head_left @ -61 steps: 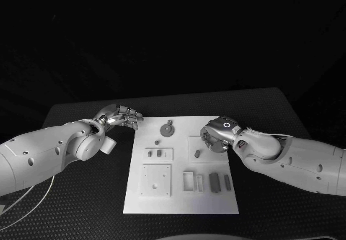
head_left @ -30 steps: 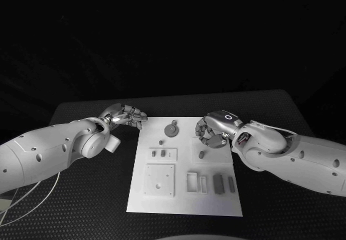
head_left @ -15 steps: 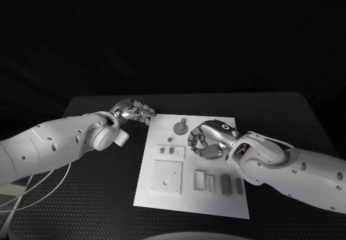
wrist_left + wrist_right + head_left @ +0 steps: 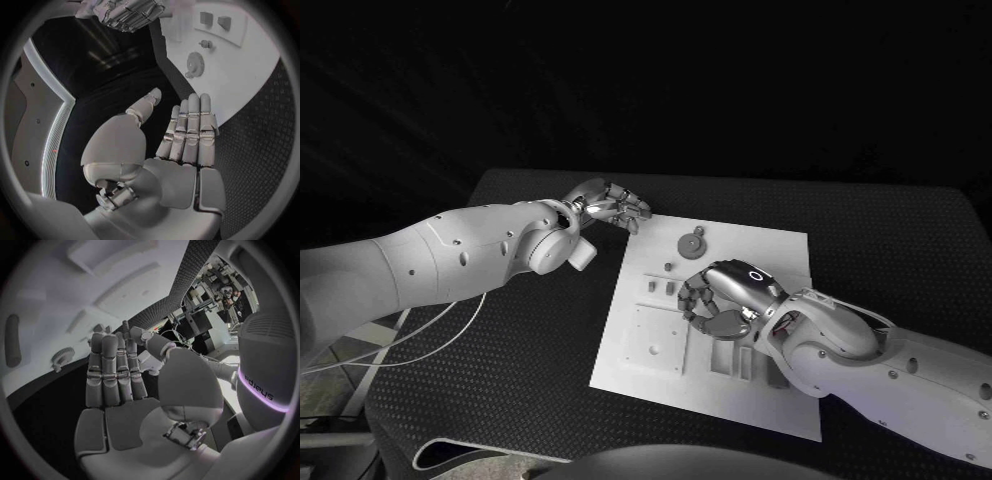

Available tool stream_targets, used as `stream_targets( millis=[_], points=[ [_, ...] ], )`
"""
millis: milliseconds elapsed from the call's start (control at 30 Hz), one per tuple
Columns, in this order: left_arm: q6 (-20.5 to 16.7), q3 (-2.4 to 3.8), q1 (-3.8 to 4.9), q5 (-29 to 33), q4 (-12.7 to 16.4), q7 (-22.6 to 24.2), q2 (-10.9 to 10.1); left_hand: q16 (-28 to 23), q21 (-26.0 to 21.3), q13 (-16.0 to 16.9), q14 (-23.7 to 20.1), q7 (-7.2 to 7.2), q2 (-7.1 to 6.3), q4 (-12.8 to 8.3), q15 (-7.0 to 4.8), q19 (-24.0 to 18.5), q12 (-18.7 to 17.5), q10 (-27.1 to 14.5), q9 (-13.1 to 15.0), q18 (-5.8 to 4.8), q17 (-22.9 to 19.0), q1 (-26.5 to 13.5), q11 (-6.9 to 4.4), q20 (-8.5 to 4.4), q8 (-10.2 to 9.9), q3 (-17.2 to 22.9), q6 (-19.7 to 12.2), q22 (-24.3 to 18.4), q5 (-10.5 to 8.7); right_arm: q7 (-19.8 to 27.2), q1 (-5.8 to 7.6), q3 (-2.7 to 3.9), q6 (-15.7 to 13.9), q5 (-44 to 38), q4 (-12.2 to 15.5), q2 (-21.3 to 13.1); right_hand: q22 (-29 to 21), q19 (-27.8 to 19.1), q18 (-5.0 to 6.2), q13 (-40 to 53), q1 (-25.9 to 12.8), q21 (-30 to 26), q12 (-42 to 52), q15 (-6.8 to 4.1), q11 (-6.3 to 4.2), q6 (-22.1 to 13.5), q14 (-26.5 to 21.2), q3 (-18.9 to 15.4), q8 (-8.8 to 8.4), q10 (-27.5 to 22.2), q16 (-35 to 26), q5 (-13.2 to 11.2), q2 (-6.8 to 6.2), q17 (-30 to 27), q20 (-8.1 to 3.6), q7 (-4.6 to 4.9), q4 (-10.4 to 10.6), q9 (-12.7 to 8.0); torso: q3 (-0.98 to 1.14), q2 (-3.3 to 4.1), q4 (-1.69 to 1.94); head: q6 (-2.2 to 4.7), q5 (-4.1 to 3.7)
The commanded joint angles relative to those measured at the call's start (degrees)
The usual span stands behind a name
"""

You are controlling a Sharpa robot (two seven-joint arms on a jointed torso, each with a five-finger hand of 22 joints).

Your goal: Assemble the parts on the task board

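The white task board [image 4: 783, 250] lies in the middle of the black table. A grey gear [image 4: 689, 243] sits near its far edge, also seen as the gear [image 4: 195, 62] and the gear [image 4: 61, 356]. Two small grey parts [image 4: 661, 288] stand left of the centre, and longer parts [image 4: 744, 362] lie beside empty trays at the near side. My right hand [image 4: 718, 300] hovers over the board's middle, fingers curled and empty [image 4: 119, 375]. Just off the board's far left corner, my left hand [image 4: 606, 207] is flat and holds nothing [image 4: 181, 135].
A square white plate [image 4: 658, 340] with a hole occupies the board's near left. Black textured table [image 4: 516, 340] surrounds the board on all sides. A white cable [image 4: 430, 330] loops at the table's left edge.
The whole head view has shifted with the camera. My right hand has moved from the board's right edge in over its middle. My left hand stays by the far left corner.
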Motion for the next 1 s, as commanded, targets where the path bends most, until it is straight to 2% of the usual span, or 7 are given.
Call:
stream_targets(
  millis=[33,133,200,300,700,900,1000],
  points=[
    [0.7,0.03,0.07,0.3,0.1,0.2,0.5,-0.3,0.2,-0.1,0.0,-0.05,-0.02,0.1,0.29,-0.2,0.0,-0.3,-0.1,1.06,0.1,-0.3,-0.09,0.07,0.3,-0.4,-0.6,-0.1,-0.26,1.6,-0.24,0.05,0.7,-0.9,-1.1,0.8,1.4,0.4,0.84,1.9,1.6,0.3,0.3,-0.97,-0.54,-0.1,1.0,0.0,-0.04,0.5,0.3,0.3,2.16,0.1,-0.07,0.17,-0.3,0.1,0.00,-0.03,0.08,-0.48,1.52],
    [0.7,0.03,0.07,0.3,0.1,0.1,0.7,-0.4,0.2,-0.1,0.0,-0.04,-0.02,0.1,0.29,-0.2,0.0,-0.3,-0.1,1.06,0.1,-0.3,-0.09,0.07,0.3,-0.4,-0.6,-0.1,-0.26,1.8,-0.84,0.05,0.7,-1.5,-2.0,1.6,1.4,0.4,0.84,1.9,1.5,0.3,0.2,-0.97,-0.53,-0.1,0.9,0.0,-0.05,0.5,0.4,0.3,2.21,0.1,-0.08,0.17,-0.3,0.1,-0.04,0.00,0.17,-0.84,2.43],
    [0.7,0.03,0.07,0.3,0.1,0.2,0.9,-0.4,0.2,-0.1,0.0,-0.04,-0.01,0.1,0.29,-0.2,0.0,-0.3,-0.1,1.06,0.1,-0.3,-0.09,0.07,0.3,-0.4,-0.6,-0.1,-0.25,1.8,-1.28,0.05,0.8,-1.9,-2.5,2.1,1.4,0.4,0.84,1.9,1.5,0.3,0.2,-0.97,-0.53,-0.2,0.9,0.0,-0.06,0.5,0.4,0.3,2.25,0.2,-0.09,0.17,-0.4,0.1,-0.03,0.00,0.03,-1.02,3.20],
    [0.7,0.04,0.07,0.3,0.1,0.2,1.2,-0.4,0.2,-0.1,0.0,-0.04,0.00,0.1,0.29,-0.2,0.0,-0.3,-0.1,1.06,0.1,-0.3,-0.09,0.07,0.3,-0.4,-0.6,-0.1,-0.25,1.9,-1.84,0.04,0.8,-2.0,-3.0,2.6,1.4,0.4,0.84,1.9,1.5,0.4,0.2,-0.97,-0.53,-0.2,0.9,0.0,-0.06,0.5,0.4,0.3,2.29,0.2,-0.10,0.18,-0.4,0.1,-0.03,0.01,0.04,-1.44,3.88],
    [0.7,0.04,0.11,0.3,0.0,0.2,1.3,-0.4,0.2,-0.1,0.0,-0.04,0.00,0.1,0.30,-0.2,0.0,-0.3,-0.1,1.06,0.2,-0.3,-0.08,0.07,0.3,-0.4,-0.6,-0.2,-0.25,1.9,-2.84,0.04,0.8,-3.0,-5.0,4.1,1.4,0.4,0.84,2.0,1.5,0.4,0.2,-0.98,-0.53,-0.2,0.9,0.0,-0.08,0.5,0.5,0.3,2.36,0.3,-0.13,0.18,-0.5,0.2,-0.04,-0.04,-0.05,-1.92,5.04],
    [0.7,0.04,0.17,0.3,0.0,0.2,1.4,-0.5,0.2,-0.1,0.1,-0.03,0.00,0.1,0.30,-0.2,0.0,-0.4,-0.1,1.05,0.2,-0.3,-0.08,0.07,0.3,-0.4,-0.6,-0.2,-0.25,1.8,-3.51,0.04,1.0,-3.2,-5.4,4.8,1.4,0.4,0.84,2.0,1.5,0.5,0.1,-0.98,-0.54,-0.2,0.9,0.0,-0.09,0.5,0.6,0.3,2.37,0.4,-0.14,0.18,-0.5,0.2,-0.02,-0.04,-0.02,-2.22,5.74],
    [0.7,0.04,0.19,0.3,0.0,0.2,1.5,-0.5,0.2,-0.1,0.1,-0.03,-0.01,0.1,0.30,-0.2,0.0,-0.4,-0.1,1.05,0.2,-0.3,-0.07,0.08,0.3,-0.4,-0.6,-0.2,-0.25,1.7,-3.54,0.04,1.3,-3.3,-5.6,4.8,1.4,0.4,0.84,2.0,1.4,0.5,0.1,-0.98,-0.54,-0.2,0.9,0.0,-0.09,0.5,0.6,0.3,2.38,0.4,-0.15,0.18,-0.5,0.2,-0.04,-0.01,0.05,-2.35,5.86]
  ],
)
